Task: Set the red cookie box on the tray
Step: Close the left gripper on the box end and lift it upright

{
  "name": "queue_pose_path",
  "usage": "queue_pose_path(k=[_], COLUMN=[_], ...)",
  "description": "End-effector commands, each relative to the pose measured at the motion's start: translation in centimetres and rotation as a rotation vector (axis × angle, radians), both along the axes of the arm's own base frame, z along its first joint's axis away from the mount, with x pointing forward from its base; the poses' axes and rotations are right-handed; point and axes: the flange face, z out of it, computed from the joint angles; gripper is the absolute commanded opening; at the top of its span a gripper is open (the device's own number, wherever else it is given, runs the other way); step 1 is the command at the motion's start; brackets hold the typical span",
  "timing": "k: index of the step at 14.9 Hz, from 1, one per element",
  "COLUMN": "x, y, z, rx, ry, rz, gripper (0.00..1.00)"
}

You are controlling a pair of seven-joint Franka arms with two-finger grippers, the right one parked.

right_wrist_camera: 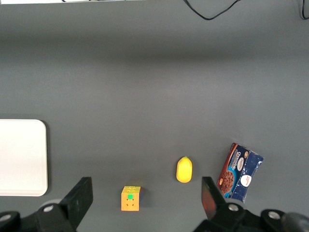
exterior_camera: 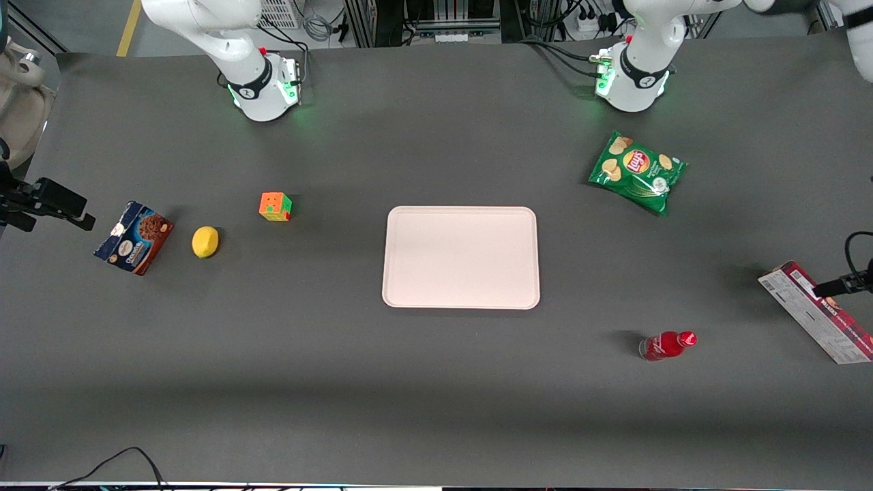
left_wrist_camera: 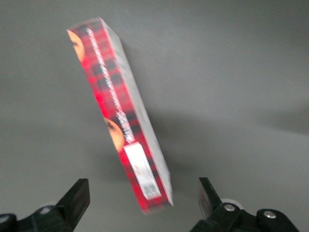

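- Bottle (exterior_camera: 667, 345), small and red, lies on the table nearest the front camera, between the tray and the red cookie box but touching neither.
- The red cookie box (exterior_camera: 815, 312) stands on its long narrow edge at the working arm's end of the table, narrow red plaid side up, well apart from the tray (exterior_camera: 461, 257), which is bare.
- The gripper (left_wrist_camera: 144, 205) hovers above the box with its fingers spread wide, holding nothing.
- The carton looks light, stiff along its length and crushable across its thin walls; its glossy print may be slick. A grip across the narrow width near mid-length should keep it level.
- A green chips bag (exterior_camera: 638, 171) lies farther back.
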Motion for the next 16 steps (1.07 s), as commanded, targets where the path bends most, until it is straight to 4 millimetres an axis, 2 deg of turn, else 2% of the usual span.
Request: queue_pose_path(k=[1,4,9,16], x=[2.2,2.3,2.1,2.3], y=[1.9,2.7,2.9,3.3], z=[-1.9,-4.2,-7.1,-9.5], rx=[-0.015,-0.002,-0.032,0.010], ry=[-0.016,-0.026,-0.013,-0.029], rz=[-0.026,-0.009,0.018,-0.009], gripper=[1.00,1.00,1.00,1.00])
